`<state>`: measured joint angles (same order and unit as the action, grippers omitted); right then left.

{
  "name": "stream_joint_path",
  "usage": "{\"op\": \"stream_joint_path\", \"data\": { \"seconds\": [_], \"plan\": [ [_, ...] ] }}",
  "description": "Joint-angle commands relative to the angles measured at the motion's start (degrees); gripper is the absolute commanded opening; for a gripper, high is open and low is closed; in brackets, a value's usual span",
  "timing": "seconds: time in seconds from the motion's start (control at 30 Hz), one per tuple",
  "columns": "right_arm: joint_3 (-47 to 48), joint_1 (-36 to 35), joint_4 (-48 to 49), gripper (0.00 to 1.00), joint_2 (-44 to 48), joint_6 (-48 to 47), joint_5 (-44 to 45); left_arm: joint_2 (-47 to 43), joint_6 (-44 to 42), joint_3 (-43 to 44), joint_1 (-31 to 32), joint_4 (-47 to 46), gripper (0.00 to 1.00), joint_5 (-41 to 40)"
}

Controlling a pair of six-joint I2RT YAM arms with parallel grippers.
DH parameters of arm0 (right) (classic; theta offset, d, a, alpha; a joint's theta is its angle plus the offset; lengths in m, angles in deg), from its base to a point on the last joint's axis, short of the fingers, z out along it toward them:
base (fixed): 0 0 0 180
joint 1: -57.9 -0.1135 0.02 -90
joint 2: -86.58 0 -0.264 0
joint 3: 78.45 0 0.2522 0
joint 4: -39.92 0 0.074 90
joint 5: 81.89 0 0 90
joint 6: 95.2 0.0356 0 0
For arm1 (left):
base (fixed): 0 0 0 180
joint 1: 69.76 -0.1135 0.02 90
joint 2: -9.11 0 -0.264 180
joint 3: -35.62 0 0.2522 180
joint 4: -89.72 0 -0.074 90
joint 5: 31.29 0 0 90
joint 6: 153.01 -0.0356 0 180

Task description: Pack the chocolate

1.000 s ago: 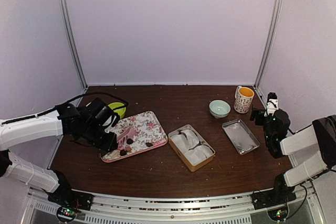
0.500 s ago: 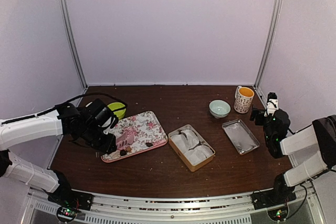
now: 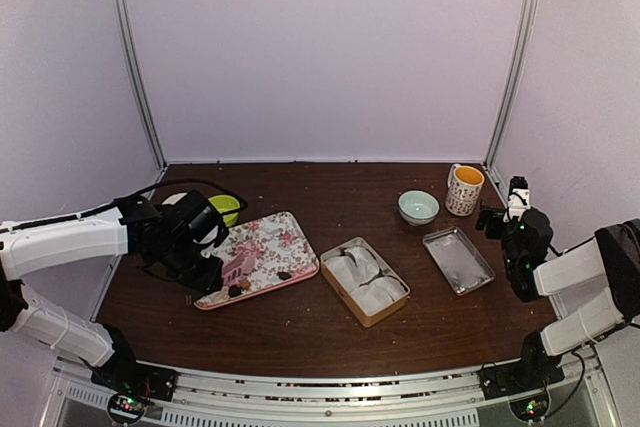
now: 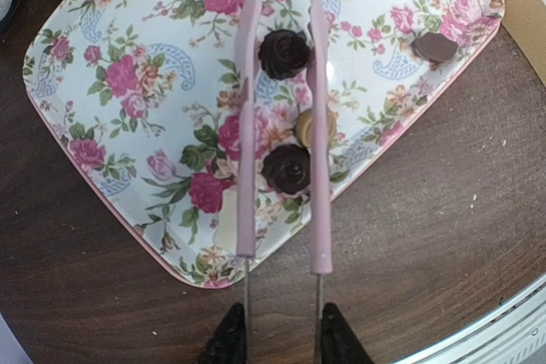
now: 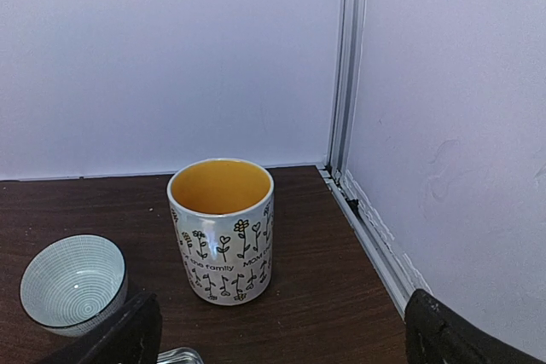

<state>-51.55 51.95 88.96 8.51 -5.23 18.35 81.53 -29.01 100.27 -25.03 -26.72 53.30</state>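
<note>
- Pink tongs (image 4: 317, 168) are clamped at their thin metal stems by the left fingers (image 4: 229, 343), which are closed on them; the two pink arms reach out over a floral tray (image 4: 128, 66) at the left of the table (image 3: 300, 332).
- Brown chocolate (image 4: 284, 51) lies on that tray; two dark rose-shaped pieces sit between the tong arms; a tan piece is partly hidden by one arm; a fourth dark piece rests apart, near the tray's corner; whether the arms touch any piece I cannot tell.
- Green bowl (image 3: 226, 207) sits just behind the tray.
- Cardboard box (image 3: 345, 299), lined with white paper cups (image 3: 378, 294), stands just right of the tray.
- Metal tray (image 3: 458, 260) lies further right; behind it a pale bowl (image 5: 72, 283) and a mug (image 5: 222, 232) with a yellow inside stand side by side, not touching.
- Black right fingers (image 5: 119, 334) stand wide apart at the far right, holding nothing, pointed toward the mug.
</note>
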Motion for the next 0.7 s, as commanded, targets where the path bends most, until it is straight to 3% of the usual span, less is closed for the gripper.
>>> {"op": "stream_joint_path", "data": {
  "seconds": [0.0,0.47,0.67],
  "plan": [
    [0.78,0.41,0.21,1.0,0.2,0.12,-0.28,-1.32,-0.17,1.62,0.31,-0.04,0.26,-0.01],
    [0.82,0.42,0.21,1.0,0.19,0.12,-0.22,-4.06,0.69,3.84,0.26,-0.05,0.26,0.89],
    [0.77,0.42,0.22,1.0,0.2,0.12,-0.23,-5.41,1.6,3.56,0.26,-4.21,0.25,4.99]
  ]
}}
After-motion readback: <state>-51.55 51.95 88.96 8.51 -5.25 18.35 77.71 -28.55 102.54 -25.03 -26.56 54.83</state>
